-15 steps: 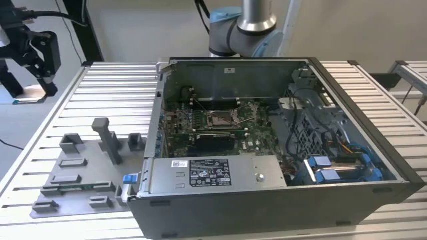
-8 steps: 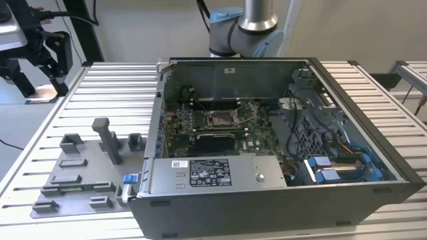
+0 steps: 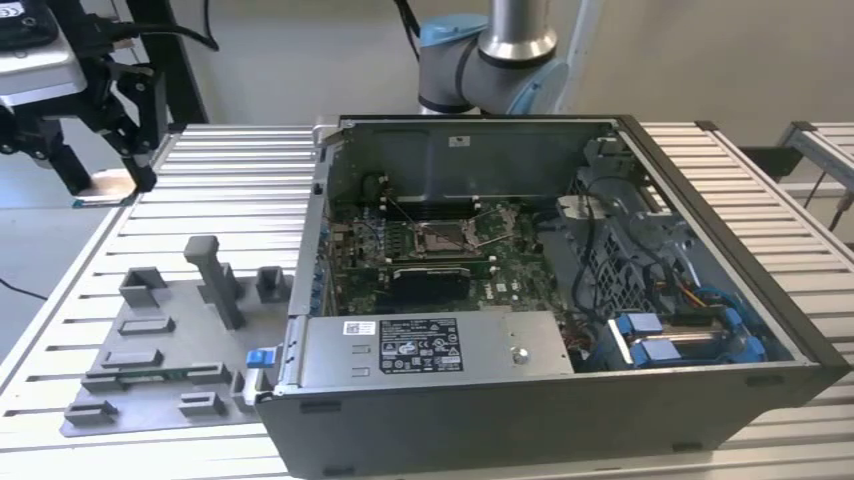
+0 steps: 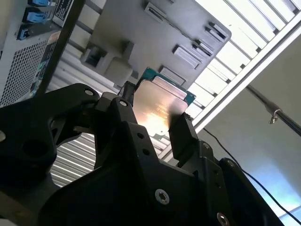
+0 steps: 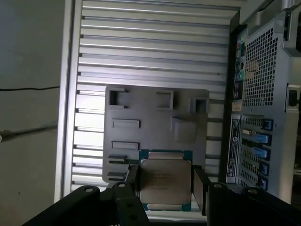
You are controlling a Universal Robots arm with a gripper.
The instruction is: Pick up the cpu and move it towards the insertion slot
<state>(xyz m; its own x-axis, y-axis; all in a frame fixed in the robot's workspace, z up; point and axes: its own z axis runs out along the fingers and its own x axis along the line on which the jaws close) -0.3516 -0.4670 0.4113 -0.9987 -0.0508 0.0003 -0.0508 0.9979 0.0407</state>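
Gripper jaws closed on two opposite edges of the cpu, metal top facing the camera in both wrist views. The chip is held off the table with the grey fixture plate behind it, well apart from the insertion slot inside the open computer case. Judgement: carry it level, grip firm but not crushing, clear the case wall, and square the corners to the slot frame. Faint print on the chip top and a white label on the silver box, neither readable.
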